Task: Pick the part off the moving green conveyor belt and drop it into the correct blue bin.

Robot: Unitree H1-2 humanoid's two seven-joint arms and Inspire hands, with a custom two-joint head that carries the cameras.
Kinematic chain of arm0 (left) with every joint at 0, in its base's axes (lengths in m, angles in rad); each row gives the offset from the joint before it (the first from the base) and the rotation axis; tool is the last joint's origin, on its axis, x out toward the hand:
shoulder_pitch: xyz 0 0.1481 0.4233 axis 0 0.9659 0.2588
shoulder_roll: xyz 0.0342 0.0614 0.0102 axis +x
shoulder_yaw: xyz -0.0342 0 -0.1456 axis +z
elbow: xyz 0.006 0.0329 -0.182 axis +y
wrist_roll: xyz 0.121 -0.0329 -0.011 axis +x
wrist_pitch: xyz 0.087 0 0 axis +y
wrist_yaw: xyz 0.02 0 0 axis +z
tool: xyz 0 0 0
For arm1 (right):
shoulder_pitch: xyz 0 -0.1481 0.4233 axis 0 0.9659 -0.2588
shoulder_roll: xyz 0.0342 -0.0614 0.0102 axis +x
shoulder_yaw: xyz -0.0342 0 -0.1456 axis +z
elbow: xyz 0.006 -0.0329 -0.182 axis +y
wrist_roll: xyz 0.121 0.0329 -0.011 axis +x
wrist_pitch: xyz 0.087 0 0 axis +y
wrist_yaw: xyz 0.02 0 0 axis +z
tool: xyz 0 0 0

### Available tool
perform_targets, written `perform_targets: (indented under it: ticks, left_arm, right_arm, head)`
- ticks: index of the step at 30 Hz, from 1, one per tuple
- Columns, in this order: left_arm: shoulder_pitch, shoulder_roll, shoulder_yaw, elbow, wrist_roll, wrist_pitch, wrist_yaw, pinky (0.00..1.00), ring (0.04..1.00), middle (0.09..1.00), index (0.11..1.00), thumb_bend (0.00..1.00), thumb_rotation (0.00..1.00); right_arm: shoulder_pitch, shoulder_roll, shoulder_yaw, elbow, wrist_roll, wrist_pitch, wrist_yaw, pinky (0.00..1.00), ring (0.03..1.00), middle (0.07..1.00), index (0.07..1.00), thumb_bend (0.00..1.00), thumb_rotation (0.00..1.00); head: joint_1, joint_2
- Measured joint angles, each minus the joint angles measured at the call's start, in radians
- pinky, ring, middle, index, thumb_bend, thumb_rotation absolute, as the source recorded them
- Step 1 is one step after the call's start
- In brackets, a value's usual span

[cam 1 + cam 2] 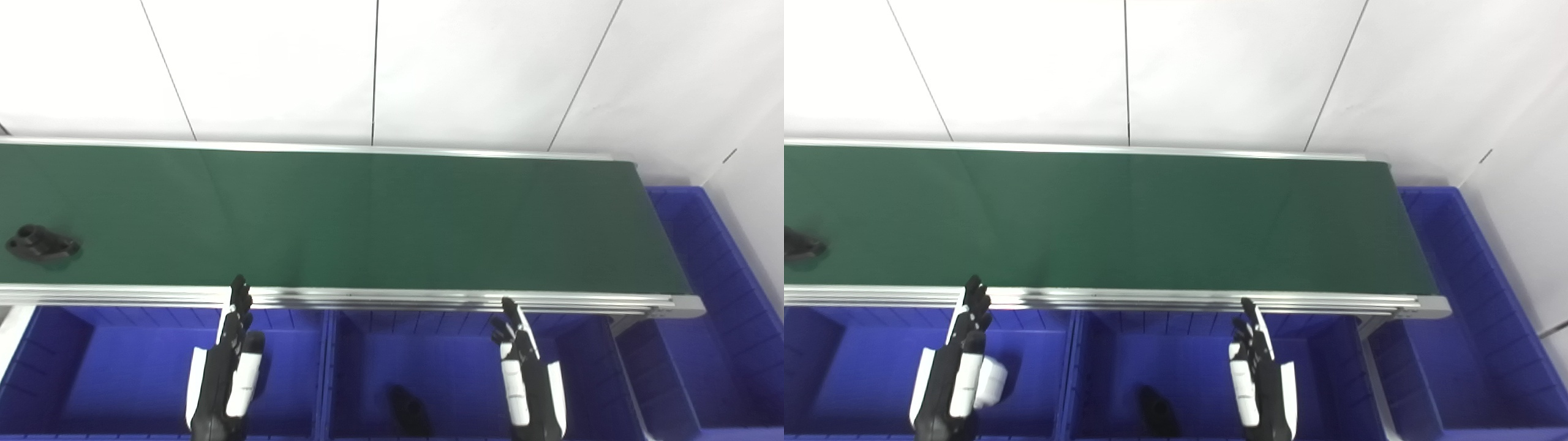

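A black part (41, 243) with round holes lies on the green conveyor belt (367, 220) at its far left; in the right eye view it (799, 246) is cut by the picture's left edge. My left hand (228, 361) is open and empty, fingers pointing up, over the left blue bin (141, 380) below the belt's near rail. My right hand (525, 370) is open and empty over the middle blue bin (453, 367). Both hands are far from the part.
A black part (408, 410) lies in the middle bin. A third blue bin (710, 294) stands at the belt's right end. A metal rail (392, 298) runs along the belt's near edge. A white wall stands behind.
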Motion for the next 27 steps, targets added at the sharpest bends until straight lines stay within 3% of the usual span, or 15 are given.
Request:
perform_targets:
  ticks: [4, 16, 27]
  left_arm:
    - [-0.001, 0.0, 0.0, -0.003, -0.012, 0.025, -0.003, 1.0, 1.0, 1.0, 1.0, 0.67, 0.95]
    - [-0.007, 0.007, -0.004, -0.025, -0.021, 0.049, -0.01, 1.0, 1.0, 1.0, 1.0, 0.65, 0.98]
    - [-0.006, 0.009, -0.007, -0.024, -0.016, 0.051, -0.01, 1.0, 1.0, 1.0, 1.0, 0.64, 0.99]
  right_arm:
    - [-0.002, 0.0, 0.001, 0.001, 0.001, 0.001, 0.0, 0.87, 0.9, 0.969, 0.928, 0.55, 1.0]
    - [-0.002, 0.0, 0.003, 0.001, -0.001, 0.009, 0.0, 0.87, 0.9, 0.963, 0.947, 0.59, 0.99]
    - [-0.004, 0.0, 0.003, 0.007, 0.0, 0.008, 0.0, 0.87, 0.902, 0.965, 0.945, 0.59, 1.0]
  head:
    - [-0.003, 0.0]
    - [-0.008, 0.003]
    - [0.003, -0.021]
